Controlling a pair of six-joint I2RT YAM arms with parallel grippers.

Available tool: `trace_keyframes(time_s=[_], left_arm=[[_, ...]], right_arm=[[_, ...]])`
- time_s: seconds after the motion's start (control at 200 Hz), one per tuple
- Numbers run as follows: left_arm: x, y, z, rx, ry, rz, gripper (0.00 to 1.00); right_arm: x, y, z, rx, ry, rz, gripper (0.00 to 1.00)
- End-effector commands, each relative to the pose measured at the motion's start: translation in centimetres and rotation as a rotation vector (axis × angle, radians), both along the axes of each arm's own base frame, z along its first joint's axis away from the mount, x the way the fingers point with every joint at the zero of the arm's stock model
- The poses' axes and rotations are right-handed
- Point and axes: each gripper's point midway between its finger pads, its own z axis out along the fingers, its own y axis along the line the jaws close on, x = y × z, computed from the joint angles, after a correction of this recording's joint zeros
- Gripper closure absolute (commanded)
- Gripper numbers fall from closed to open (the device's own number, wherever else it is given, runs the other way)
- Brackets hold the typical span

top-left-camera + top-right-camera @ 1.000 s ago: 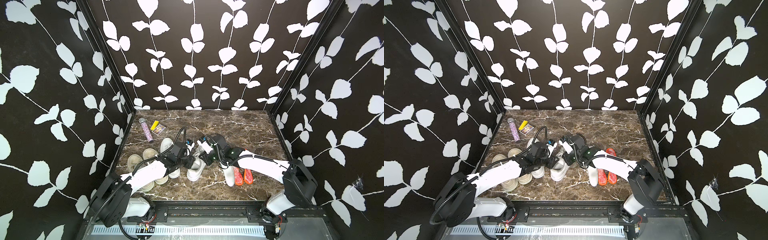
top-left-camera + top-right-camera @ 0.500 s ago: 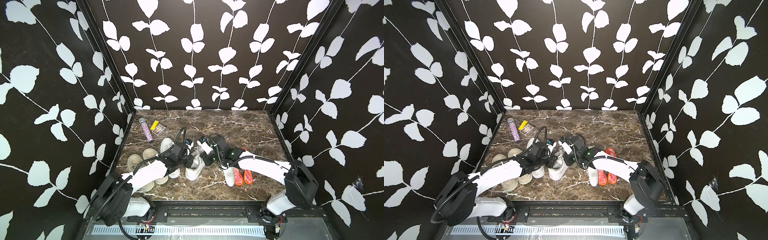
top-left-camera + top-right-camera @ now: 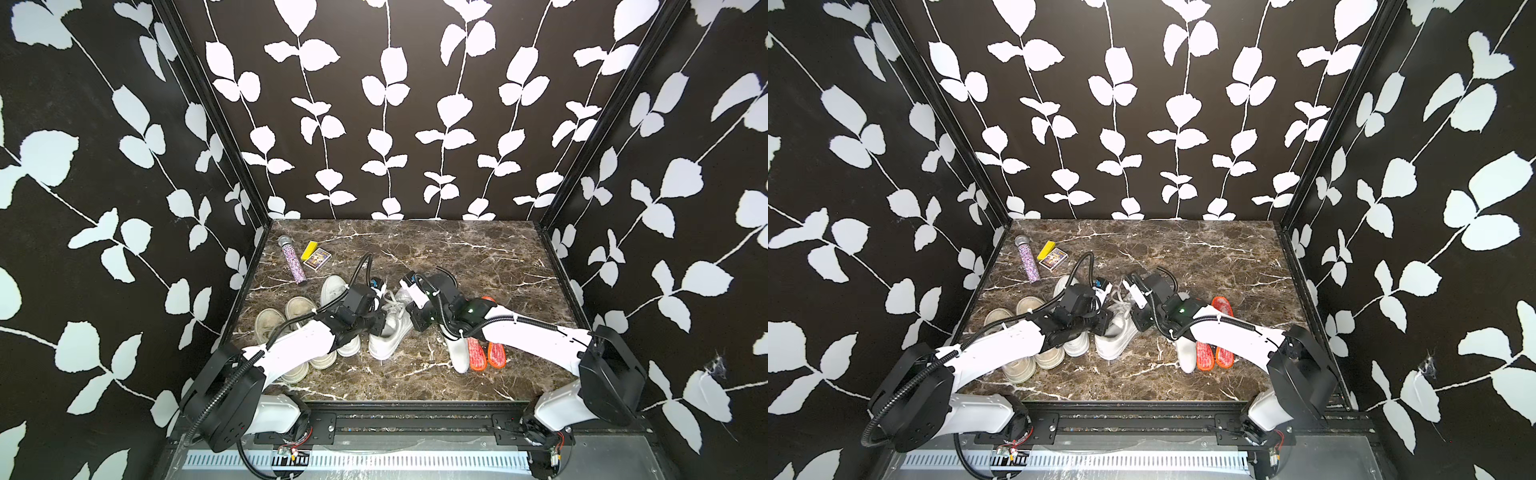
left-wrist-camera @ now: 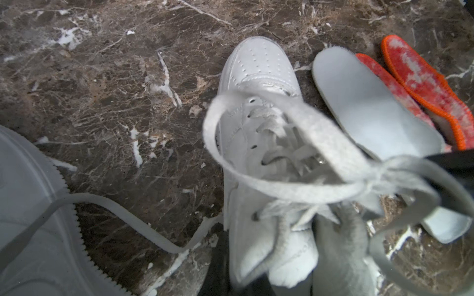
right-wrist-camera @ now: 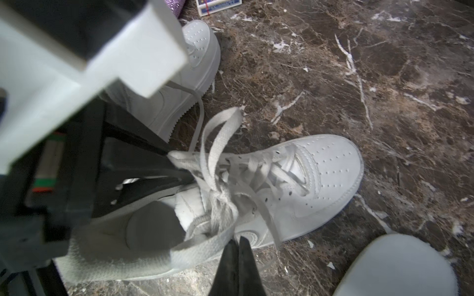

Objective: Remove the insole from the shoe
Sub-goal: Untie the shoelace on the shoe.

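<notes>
The white lace-up shoe (image 3: 388, 334) (image 3: 1115, 338) stands mid-table between both arms. Through its opening I see the pale insole (image 5: 151, 230) lying inside. My left gripper (image 3: 379, 323) (image 4: 246, 279) is shut on the shoe's tongue and collar; in the right wrist view its black fingers (image 5: 164, 166) meet at the laces. My right gripper (image 3: 408, 322) (image 5: 237, 246) is shut, its tips pressed together against the shoe's outer collar edge and a lace. Whether it pinches anything does not show.
A loose white insole (image 3: 457, 353) (image 4: 372, 115) and two orange insoles (image 3: 478, 359) (image 4: 423, 84) lie right of the shoe. Another white sneaker (image 5: 195, 51) and a beige pair (image 3: 270, 324) sit left, under my left arm. A glitter microphone (image 3: 293, 259) and card box (image 3: 318, 257) lie back left.
Both grippers have closed, the right first and then the left on the shoe's collar. The arms and the shoe have barely shifted.
</notes>
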Motion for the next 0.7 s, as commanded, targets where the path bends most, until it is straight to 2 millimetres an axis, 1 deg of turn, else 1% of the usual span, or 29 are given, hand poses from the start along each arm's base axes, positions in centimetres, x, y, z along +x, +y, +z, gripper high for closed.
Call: trace_keyframes(time_s=[0.0, 0.06, 0.125, 0.29, 0.405, 0.57, 0.695], left_arm=[[0.0, 0.6, 0.5, 0.014, -0.007, 0.020, 1.00], [0.0, 0.6, 0.4, 0.009, -0.006, 0.023, 1.00], [-0.1, 0.5, 0.4, 0.000, -0.004, 0.019, 1.00], [-0.6, -0.5, 0.1, -0.021, 0.018, -0.036, 1.00], [-1.0, -1.2, 0.0, -0.040, 0.030, -0.080, 1.00], [-1.5, -2.1, 0.2, -0.075, 0.035, -0.142, 1.00], [-1.8, -2.5, 0.1, -0.086, 0.044, -0.167, 1.00]], right_arm=[[0.1, -0.5, -0.1, -0.004, -0.015, -0.034, 0.99], [0.0, -0.4, -0.7, -0.006, 0.004, -0.032, 0.99], [-0.4, 0.0, -1.4, 0.000, 0.035, -0.014, 0.97], [-1.5, 1.4, -2.7, 0.023, 0.108, 0.058, 0.86], [-1.9, 1.8, -3.3, 0.027, 0.123, 0.092, 0.79], [-1.7, 1.8, -3.6, 0.044, 0.107, 0.101, 0.71], [-1.3, 1.6, -4.2, 0.055, 0.115, 0.084, 0.71]])
